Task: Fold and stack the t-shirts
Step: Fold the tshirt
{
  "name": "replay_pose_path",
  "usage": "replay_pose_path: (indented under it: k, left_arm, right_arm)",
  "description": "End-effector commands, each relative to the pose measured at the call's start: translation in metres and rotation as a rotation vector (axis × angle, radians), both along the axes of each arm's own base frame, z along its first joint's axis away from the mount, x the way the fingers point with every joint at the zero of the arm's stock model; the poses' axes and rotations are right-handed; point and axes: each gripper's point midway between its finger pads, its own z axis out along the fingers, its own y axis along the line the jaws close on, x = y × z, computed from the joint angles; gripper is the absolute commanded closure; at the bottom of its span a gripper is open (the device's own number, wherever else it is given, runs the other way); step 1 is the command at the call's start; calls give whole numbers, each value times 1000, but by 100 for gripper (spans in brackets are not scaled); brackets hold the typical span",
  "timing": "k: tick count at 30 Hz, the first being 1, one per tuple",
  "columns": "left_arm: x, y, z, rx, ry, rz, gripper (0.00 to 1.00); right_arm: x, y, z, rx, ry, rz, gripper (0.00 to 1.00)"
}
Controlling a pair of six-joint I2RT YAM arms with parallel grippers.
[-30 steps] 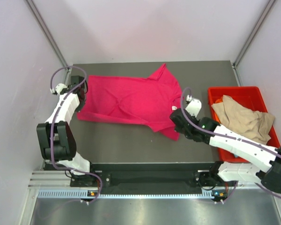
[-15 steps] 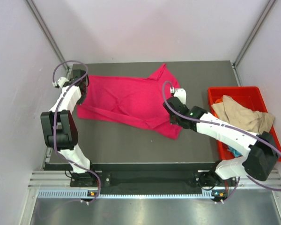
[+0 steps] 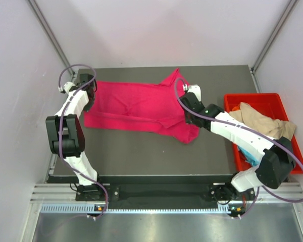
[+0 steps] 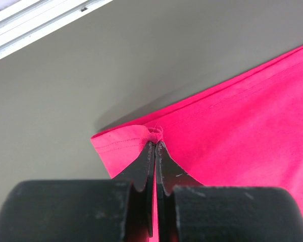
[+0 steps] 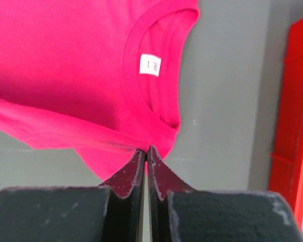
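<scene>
From above, the magenta t-shirt (image 3: 136, 106) lies spread across the far half of the table (image 3: 141, 156), and a tan t-shirt (image 3: 262, 123) is heaped in the red bin (image 3: 257, 98) at right. In the left wrist view, the left gripper (image 4: 155, 143) is pinched tight on the magenta shirt's hem corner. In the right wrist view, the right gripper (image 5: 146, 150) is clamped on cloth just beside the collar

The right hand (image 3: 188, 107) drew its pinch of the magenta t-shirt (image 3: 136, 106) toward the far side of the bench (image 3: 141, 156). The left hand (image 3: 89, 86) moved its corner back too.
</scene>
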Motion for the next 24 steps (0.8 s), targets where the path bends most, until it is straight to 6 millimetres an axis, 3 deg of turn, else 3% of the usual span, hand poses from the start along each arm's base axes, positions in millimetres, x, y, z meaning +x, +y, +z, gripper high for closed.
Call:
replay_pose_path:
  k: [1,11,24]
  left_arm:
    - [19,7,17,42,-62,5,100]
    - [28,6,5,29,-54,1,100]
    - [48,4,-8,14,-70,-8,100]
  right_arm:
    - [17,-1,18,-12,-38,9,100]
    - [33,6,11,-70,-30,70,100]
    - [54,-4,4,-141,-1,46,100]
